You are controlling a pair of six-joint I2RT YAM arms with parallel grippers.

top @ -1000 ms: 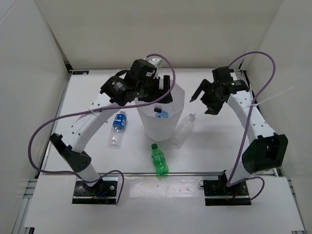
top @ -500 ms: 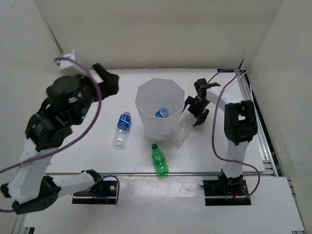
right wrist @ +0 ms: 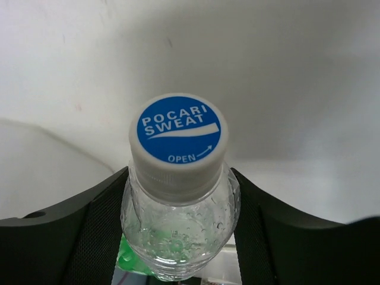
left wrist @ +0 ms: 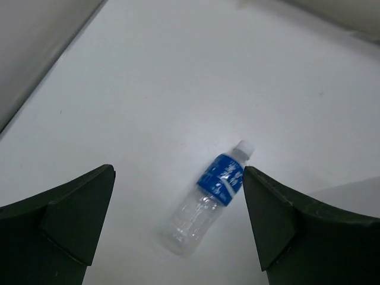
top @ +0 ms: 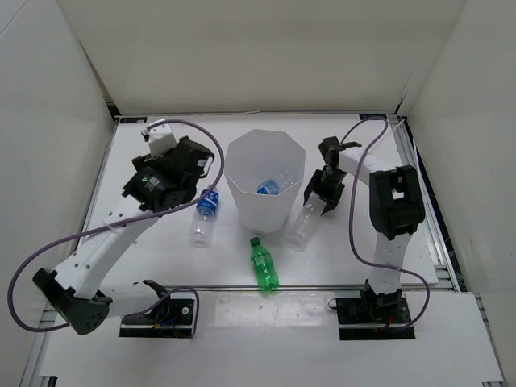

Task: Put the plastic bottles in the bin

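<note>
Clear bottle [right wrist: 178, 237] ending just above bottom edge, green bottle [right wrist: 126, 256] mostly hidden behind it

A white table [top: 218, 262] stands enclosed by plain white walls [top: 266, 56].

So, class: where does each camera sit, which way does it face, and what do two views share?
Top: above and behind the bases, facing down; left arm, right arm and bin show.
Left wrist: on the arm, facing down at the blue-label bottle between open left fingers.
Right wrist: on the arm, facing the clear bottle cap-first; right fingers grip it.
Top and left wrist share the blue-label bottle.
</note>
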